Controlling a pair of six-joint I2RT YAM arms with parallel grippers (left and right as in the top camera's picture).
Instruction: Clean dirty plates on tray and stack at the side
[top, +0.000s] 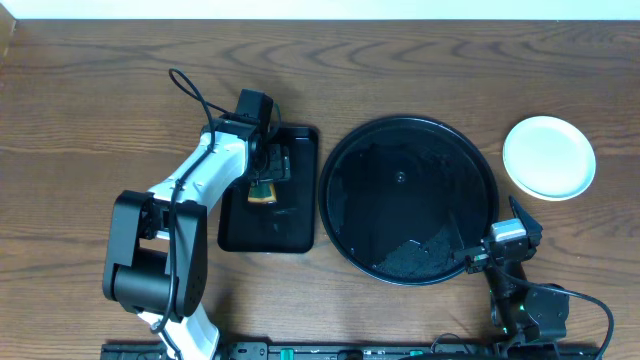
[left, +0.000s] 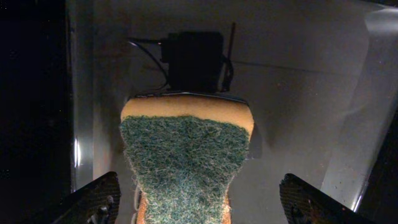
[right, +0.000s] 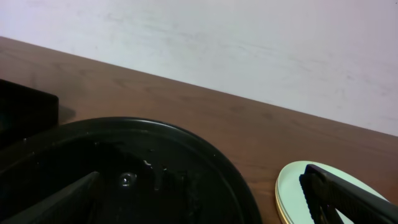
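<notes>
The plates sit stacked on the bare wood to the right of the round black tray, a pale mint-white one on top; a yellow rim shows beneath it in the right wrist view. The tray holds no plates. My left gripper is open over a green-topped yellow sponge that lies between its fingers in the small rectangular tray; it also shows in the overhead view. My right gripper is open and empty at the round tray's near right edge.
The small rectangular black tray lies left of the round tray. A black cable loops from the left arm. The table's far edge meets a white wall.
</notes>
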